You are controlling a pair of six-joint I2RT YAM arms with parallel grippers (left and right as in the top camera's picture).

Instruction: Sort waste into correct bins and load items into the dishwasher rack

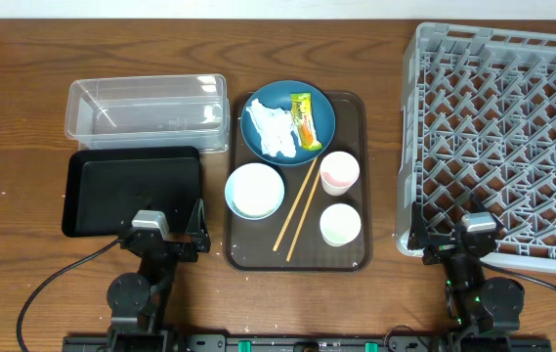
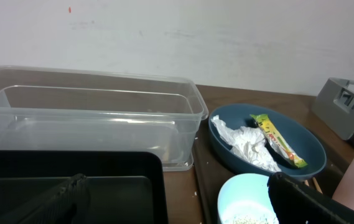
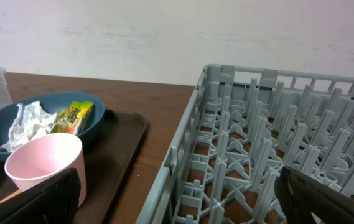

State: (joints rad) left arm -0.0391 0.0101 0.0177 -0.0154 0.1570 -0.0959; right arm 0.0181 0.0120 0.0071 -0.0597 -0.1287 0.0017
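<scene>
A blue plate (image 1: 321, 108) on the brown serving tray holds crumpled white tissue (image 1: 270, 130) and a yellow-green wrapper (image 1: 303, 119). A light blue bowl (image 1: 255, 190) with rice grains (image 2: 246, 219), chopsticks (image 1: 298, 205) and two cups (image 1: 339, 172) (image 1: 340, 224) also sit on that tray. The clear tub (image 1: 148, 110) and black tray (image 1: 131, 191) lie to the left, and the grey rack (image 1: 502, 147) to the right. My left gripper (image 1: 165, 233) (image 2: 177, 208) is open and empty at the black tray's near edge. My right gripper (image 1: 461, 240) (image 3: 177, 205) is open and empty at the rack's near-left corner.
The dark brown serving tray (image 1: 354, 256) lies between the black tray and the rack. A strip of bare wooden table (image 1: 385, 176) separates it from the rack's left wall. A few loose white specks lie on the table beside the black tray (image 2: 196, 191).
</scene>
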